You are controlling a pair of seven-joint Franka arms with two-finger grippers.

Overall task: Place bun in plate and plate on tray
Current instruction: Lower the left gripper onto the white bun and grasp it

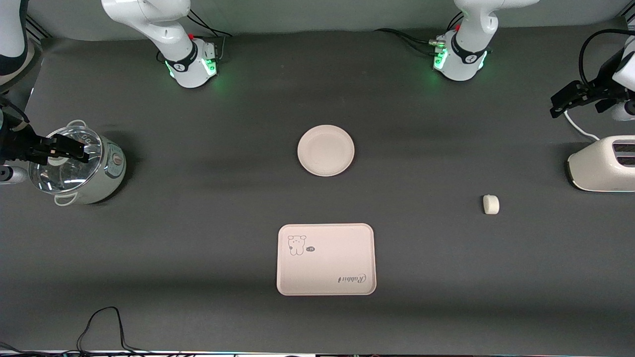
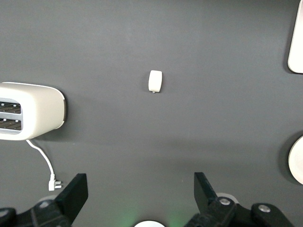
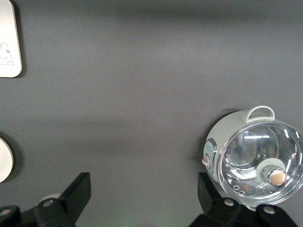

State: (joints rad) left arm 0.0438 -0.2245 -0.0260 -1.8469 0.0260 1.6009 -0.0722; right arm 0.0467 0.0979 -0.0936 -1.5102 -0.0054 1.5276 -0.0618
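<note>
Front view shows the bun (image 1: 490, 204) lying apart from the empty plate (image 1: 326, 150) and tray (image 1: 326, 259) (both grippers, left (image 2: 141, 189) and right (image 3: 144, 189), hover open-jawed).

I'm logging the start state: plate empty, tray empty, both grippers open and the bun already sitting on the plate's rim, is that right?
Not quite. In the front view the bun lies on the bare table, apart from the plate, toward the left arm's end near the toaster. The rest holds: the tray is empty, and the left gripper and right gripper are open.
</note>
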